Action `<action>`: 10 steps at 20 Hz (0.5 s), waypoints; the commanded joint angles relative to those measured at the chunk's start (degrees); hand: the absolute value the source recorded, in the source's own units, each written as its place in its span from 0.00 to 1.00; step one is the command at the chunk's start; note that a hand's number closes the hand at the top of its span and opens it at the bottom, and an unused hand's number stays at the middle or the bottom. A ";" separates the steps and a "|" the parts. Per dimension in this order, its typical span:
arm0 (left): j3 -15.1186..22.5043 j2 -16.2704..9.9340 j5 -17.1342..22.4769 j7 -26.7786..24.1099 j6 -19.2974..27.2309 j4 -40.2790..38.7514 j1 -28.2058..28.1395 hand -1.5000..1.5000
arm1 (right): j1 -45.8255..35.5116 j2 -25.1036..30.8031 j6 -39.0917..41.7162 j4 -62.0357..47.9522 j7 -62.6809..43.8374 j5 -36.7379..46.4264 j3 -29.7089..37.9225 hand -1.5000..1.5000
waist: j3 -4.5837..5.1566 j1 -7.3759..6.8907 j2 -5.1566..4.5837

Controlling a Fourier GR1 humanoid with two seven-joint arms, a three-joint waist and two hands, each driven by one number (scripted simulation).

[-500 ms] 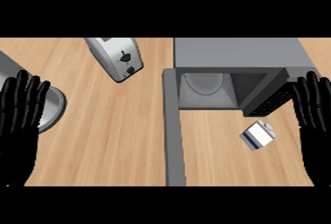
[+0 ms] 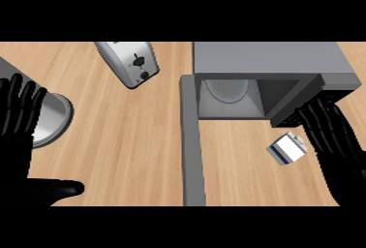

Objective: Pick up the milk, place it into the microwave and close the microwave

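No readable text, number or brand is shown. The milk [image 2: 287,149] carries a dark blue band, but no letters can be made out on it. Nothing legible is printed on the microwave [image 2: 268,58] or toaster [image 2: 130,62].

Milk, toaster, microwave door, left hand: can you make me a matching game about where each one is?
Things:
1. milk
2. toaster
3. microwave door
4. left hand

Places or states:
A. swung open
B. resting at the view's left edge
C. lying on the counter beside the right hand
D. at the counter's far side, left of the microwave

Pairs: 1-C, 2-D, 3-A, 4-B
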State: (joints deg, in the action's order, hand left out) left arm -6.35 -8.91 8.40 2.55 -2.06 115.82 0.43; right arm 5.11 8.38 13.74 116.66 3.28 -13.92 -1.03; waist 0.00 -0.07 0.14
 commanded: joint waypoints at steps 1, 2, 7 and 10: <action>-0.42 1.80 1.59 -0.85 -0.23 -2.00 -2.62 0.00 | 5.02 0.68 6.90 0.92 0.93 -7.70 -1.06 0.00 | -0.01 0.30 -0.08; -0.21 1.52 2.67 1.53 -0.77 2.38 -5.25 0.00 | 6.78 1.56 8.80 -1.12 2.69 -8.94 0.68 0.00 | -0.03 0.03 -0.03; 1.63 4.42 1.36 -0.69 -1.98 5.53 -11.95 0.00 | 14.61 0.75 11.54 4.17 5.23 -7.88 0.27 0.00 | -0.01 0.26 -0.01; -0.81 3.26 3.86 -3.52 -6.05 5.13 -14.99 0.00 | 13.56 -2.03 7.02 5.08 4.76 -2.07 -0.32 0.00 | 0.01 0.09 -0.03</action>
State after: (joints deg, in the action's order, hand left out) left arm -6.75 -6.14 11.48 1.20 -5.65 119.99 -10.19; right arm 15.09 7.96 21.61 119.05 6.58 -18.58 -1.18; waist 0.00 0.00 0.10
